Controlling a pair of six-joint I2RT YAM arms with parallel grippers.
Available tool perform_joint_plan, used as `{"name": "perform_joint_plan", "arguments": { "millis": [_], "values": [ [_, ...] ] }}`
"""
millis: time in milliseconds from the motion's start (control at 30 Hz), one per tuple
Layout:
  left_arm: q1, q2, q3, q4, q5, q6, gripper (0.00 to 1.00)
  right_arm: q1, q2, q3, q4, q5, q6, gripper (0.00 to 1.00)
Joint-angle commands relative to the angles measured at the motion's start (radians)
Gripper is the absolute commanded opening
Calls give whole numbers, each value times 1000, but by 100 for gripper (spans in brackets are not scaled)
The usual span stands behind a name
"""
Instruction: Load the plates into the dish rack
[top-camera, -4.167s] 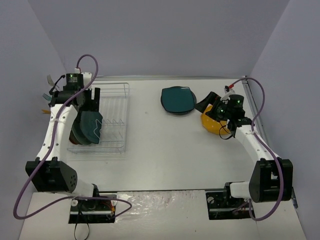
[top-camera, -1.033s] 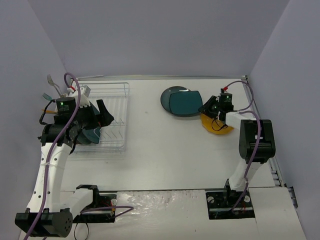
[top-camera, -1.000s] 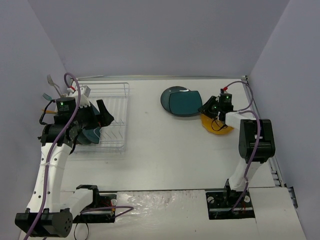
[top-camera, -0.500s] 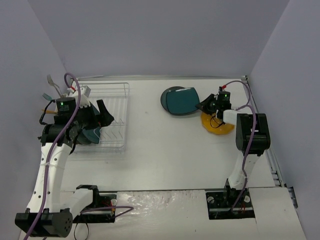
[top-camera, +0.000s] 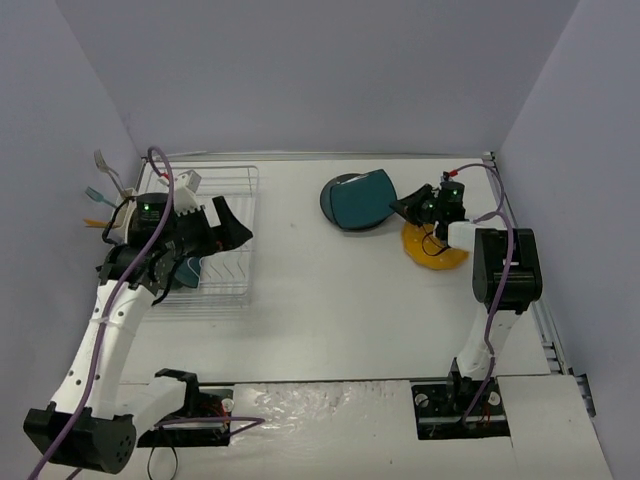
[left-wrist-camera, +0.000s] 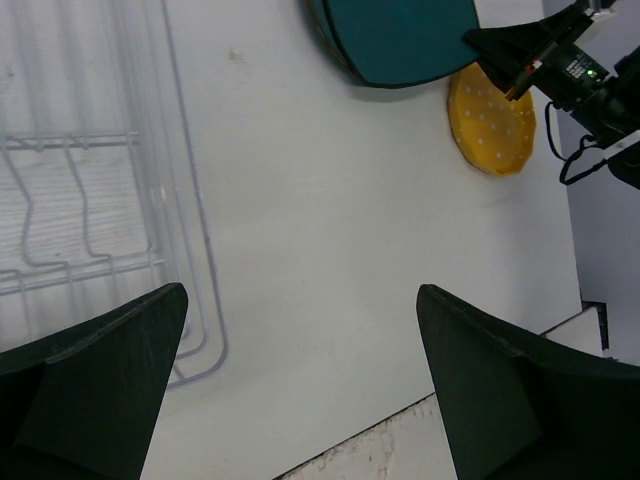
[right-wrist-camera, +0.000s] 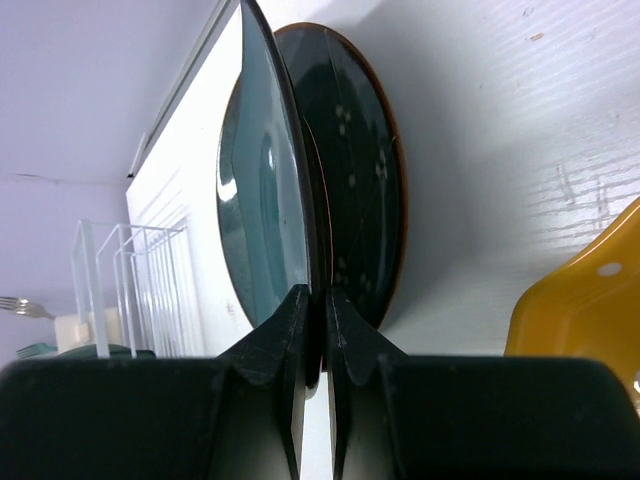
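The right jaws are pinched shut on the rim of a dark teal plate (top-camera: 363, 197), at the upper middle of the top view. The right wrist view shows this plate (right-wrist-camera: 262, 200) edge-on and tilted up off the worktop (top-camera: 330, 300), with both fingers (right-wrist-camera: 290, 350) squeezing its near edge. Just behind it a darker plate (right-wrist-camera: 360, 180) with a brownish rim and faint pale marks lies flat; its left edge (top-camera: 328, 200) peeks out from under the lifted one. A yellow plate (top-camera: 432, 245) speckled with white dots (left-wrist-camera: 492, 120) rests on the worktop just below the right wrist.

The white wire dish rack (top-camera: 225, 200) sits at the left of the top view, and another teal plate (top-camera: 185, 268) stands in its lower part beneath the left arm. The left jaws hang wide apart above the rack's right side, holding nothing, their dark fingers (left-wrist-camera: 90, 380) framing the rack wires (left-wrist-camera: 100, 200) and bare worktop. Cutlery, including a fork (top-camera: 103, 160), sticks up at the rack's far left.
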Motion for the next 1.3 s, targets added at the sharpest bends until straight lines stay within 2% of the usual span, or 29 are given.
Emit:
{"name": "perform_joint_plan", "arguments": {
  "millis": [0,167,400,600,1000,1267],
  "values": [
    [-123,64,26,218,-11,-140,97,5,-114,6,212,-140,113,0],
    [-206,158,29,354,-44,-232,97,3,-119,5,233,-160,152,0],
    [-251,298,69,467,-61,-298,97,-34,-135,-42,316,-187,230,0],
    [-270,456,111,567,-51,-401,97,-40,-154,-111,489,-220,359,0],
    [-280,715,323,676,-24,-503,97,-23,-193,-208,745,-257,572,0],
    [-282,861,479,723,29,-586,94,-6,-229,-225,767,-282,581,0]
  ]
}}
